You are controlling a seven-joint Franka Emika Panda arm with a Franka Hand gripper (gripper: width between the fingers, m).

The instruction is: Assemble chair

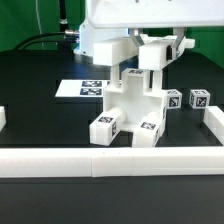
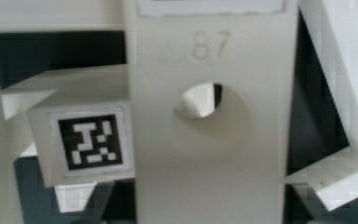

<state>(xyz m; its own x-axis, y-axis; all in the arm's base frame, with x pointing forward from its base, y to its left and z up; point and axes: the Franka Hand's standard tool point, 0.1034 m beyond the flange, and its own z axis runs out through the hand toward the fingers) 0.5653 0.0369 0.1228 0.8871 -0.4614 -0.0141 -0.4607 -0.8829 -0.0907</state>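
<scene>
Exterior view: chair (image 1: 135,105) on black table (image 1: 40,115), white rails (image 1: 110,160), green backdrop (image 1: 25,20).

Glossy white chair (image 1: 133,104) bears black-and-white square tags (image 1: 105,126); table (image 1: 40,125) seemingly black.

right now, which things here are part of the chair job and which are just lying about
job: half-built chair, loose block, second loose block
lying about: marker board, border rails

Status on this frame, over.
Gripper at level piece, jaws unclear. Chair partly built, tipped over. Two loose tagged parts on exterior view's right, not in the way.
</scene>
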